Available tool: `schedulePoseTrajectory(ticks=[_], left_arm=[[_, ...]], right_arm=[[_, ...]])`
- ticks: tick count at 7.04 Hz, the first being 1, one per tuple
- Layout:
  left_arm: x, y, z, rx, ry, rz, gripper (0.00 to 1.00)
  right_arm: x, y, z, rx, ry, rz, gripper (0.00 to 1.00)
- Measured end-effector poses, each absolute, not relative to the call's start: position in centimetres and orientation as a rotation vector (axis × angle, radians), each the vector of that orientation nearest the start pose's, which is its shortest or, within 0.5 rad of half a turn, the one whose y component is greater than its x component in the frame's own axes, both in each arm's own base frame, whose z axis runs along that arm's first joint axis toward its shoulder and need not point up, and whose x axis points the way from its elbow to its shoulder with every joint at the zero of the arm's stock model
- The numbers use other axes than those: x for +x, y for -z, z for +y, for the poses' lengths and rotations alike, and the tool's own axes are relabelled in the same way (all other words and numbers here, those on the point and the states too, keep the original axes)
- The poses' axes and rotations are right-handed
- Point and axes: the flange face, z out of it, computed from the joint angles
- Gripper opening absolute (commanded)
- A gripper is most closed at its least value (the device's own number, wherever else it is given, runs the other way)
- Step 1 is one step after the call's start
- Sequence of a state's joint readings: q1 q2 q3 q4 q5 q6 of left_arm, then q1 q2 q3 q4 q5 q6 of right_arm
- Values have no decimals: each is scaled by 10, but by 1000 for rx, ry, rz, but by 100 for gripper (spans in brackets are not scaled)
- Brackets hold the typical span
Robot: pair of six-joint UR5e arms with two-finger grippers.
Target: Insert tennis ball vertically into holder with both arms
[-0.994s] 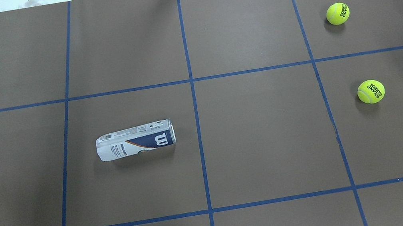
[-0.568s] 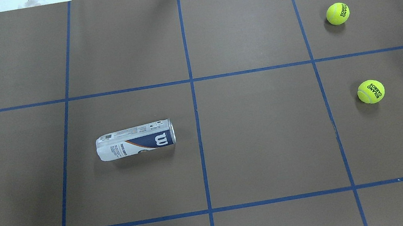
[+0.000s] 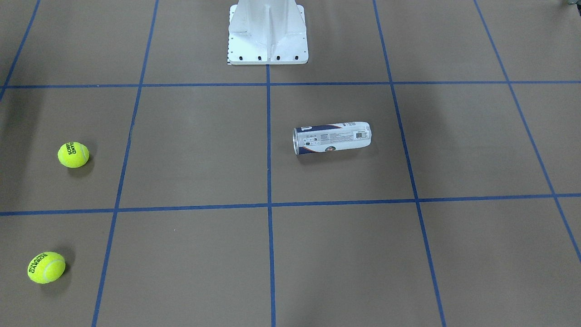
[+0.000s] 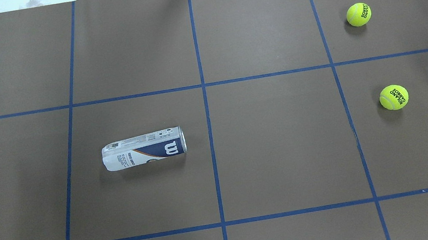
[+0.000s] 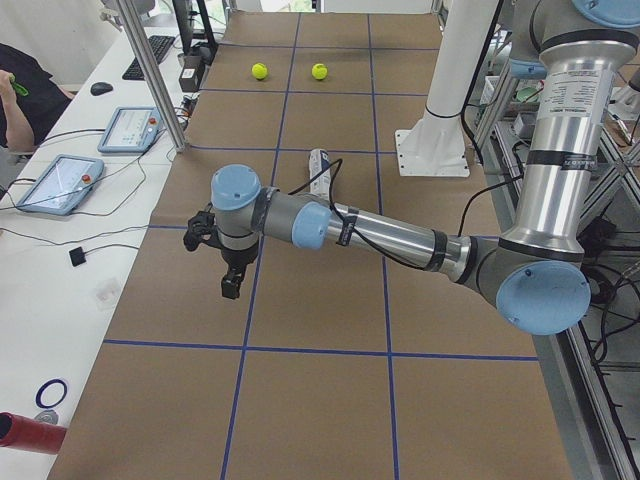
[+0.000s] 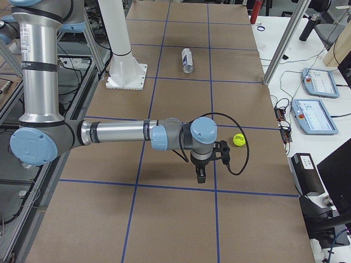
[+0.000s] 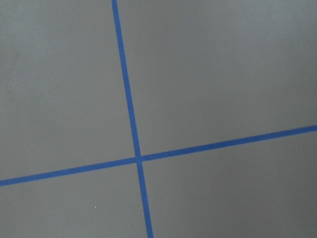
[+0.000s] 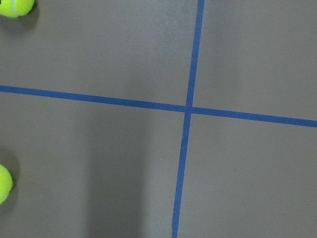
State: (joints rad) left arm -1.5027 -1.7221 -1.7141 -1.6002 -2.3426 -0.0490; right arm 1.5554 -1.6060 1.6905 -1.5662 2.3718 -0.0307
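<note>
- Brown paper tabletop (image 4: 278,144) with a blue tape grid (image 4: 210,137); white pedestal base (image 3: 268,34) on the robot's side.
- holder (image 4: 144,149) lies flat on its side, silvery rim end toward the table's centre line. It is well apart from the left gripper (image 5: 230,290), farther along the table toward the middle.
- 2 tennis balls (image 4: 358,14) (image 4: 394,97) lie loose on the right gripper's side, well apart from the holder. 1 ball sits near the right gripper (image 6: 201,176), off to its side.
- Nothing is held or touched; task not yet begun, my read.
- Risk: the holder is round and lying down, so an off-centre pinch could roll it away or squash the thin printed wall.
- Risk: if the holder is stood up tilted, or held loosely, the ball could catch on the rim and bounce off.
- Risk: a ball nudged by a finger rolls freely on the flat paper, maybe out of reach.
- Risk: both arms meeting mid-table could clash if timing is poor.
- left arm (image 5: 380,232): stretched low over the table, gripper pointing straight down, hovering above bare paper. Cannot tell whether its fingers are spread or pressed together.
- right arm (image 6: 115,132): same pose, gripper pointing down above a tape crossing, clear of the paper. Finger state also cannot be told.
</note>
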Motion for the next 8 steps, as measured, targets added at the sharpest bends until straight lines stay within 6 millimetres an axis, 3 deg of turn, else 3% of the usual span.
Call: schedulePoseTrajectory(ticks=[3,5,6,8], left_arm=[[59,-388,-601,414,-365,814,100],[137,-301,-603,518,-537,840,100],[166,-261,-603,569,-597,843,100],[251,-203,-583,612,-764,881,100]], right_arm=[[53,-613,-482,91,80,-813,99],[53,-613,-482,90,79,-821,99],[53,-614,-482,88,78,-822,99],[53,-615,-482,85,77,-823,99]])
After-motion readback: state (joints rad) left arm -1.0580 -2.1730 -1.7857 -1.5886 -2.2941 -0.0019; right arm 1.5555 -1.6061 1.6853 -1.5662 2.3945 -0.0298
